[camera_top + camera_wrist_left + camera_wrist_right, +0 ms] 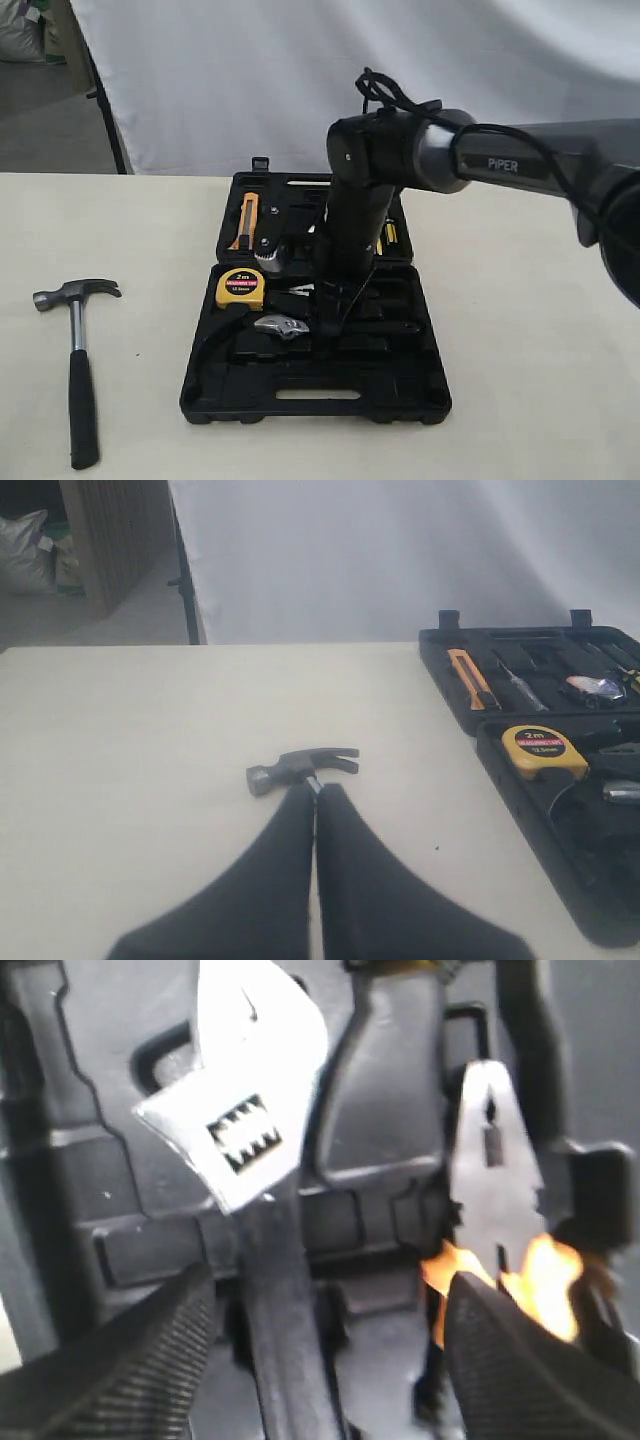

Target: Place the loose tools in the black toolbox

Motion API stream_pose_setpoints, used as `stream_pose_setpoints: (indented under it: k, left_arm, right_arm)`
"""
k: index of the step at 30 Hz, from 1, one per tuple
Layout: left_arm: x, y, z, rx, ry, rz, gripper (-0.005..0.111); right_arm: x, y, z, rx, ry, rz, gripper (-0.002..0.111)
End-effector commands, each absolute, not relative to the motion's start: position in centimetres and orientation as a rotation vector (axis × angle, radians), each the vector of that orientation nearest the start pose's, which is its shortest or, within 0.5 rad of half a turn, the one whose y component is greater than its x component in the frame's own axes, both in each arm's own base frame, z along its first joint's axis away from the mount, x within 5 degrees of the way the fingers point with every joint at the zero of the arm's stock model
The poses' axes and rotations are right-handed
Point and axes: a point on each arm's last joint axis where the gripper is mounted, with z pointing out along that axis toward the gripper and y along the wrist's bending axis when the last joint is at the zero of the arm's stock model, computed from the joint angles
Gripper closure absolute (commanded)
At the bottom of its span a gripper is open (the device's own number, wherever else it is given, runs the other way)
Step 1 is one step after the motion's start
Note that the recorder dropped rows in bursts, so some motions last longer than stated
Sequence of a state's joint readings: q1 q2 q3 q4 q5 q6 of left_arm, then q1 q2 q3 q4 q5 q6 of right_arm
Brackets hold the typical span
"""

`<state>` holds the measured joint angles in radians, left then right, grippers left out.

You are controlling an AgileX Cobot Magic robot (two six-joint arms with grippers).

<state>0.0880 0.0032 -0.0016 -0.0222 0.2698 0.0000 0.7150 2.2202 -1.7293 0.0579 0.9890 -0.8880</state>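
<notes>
Since the wrench (pixel 245 1110) lies in its recess in the toolbox (pixel 310 405), we hold the right gripper (pixel 330 1285) with fingers apart astride its handle, seemingly letting go, while our left gripper (pixel 316 795), fingers together, points at the hammer (pixel 78 340) on the table (pixel 520 300).

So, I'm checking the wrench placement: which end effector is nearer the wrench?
Right. The right end effector straddles the wrench handle inside the toolbox, jaws open; the left end effector sits apart, shut, pointing at the hammer.

yellow tape measure (pixel 241 288) near an orange utility knife (pixel 246 220); orange-handled pliers (pixel 495 1180).
</notes>
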Motion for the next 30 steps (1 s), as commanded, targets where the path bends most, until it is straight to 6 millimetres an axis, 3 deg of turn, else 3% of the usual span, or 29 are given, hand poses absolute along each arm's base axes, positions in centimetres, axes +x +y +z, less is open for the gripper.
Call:
stream_pose_setpoints:
  k: [1, 7, 15, 20, 30]
  left_arm:
    - [5.5, 0.4, 18.9, -0.092, 1.750, 0.032, 0.106]
    - [5.5, 0.4, 18.9, -0.092, 1.750, 0.032, 0.106]
    - [5.5, 0.4, 18.9, -0.092, 1.750, 0.032, 0.106]
    - [5.5, 0.4, 18.9, -0.092, 1.750, 0.032, 0.106]
    - [5.5, 0.4, 18.9, -0.092, 1.750, 0.032, 0.106]
  right_arm:
    - [34.5, 30.3, 14.4, -2.126, 2.075, 0.105, 0.046]
    - [34.6, 30.4, 12.8, -2.190, 2.048, 0.105, 0.051]
    - [34.6, 30.4, 12.8, -2.183, 2.061, 0.110, 0.108]
    - [34.5, 30.3, 13.3, -2.177, 2.066, 0.111, 0.109]
    - [34.3, 30.2, 16.2, -2.109, 2.056, 0.104, 0.109]
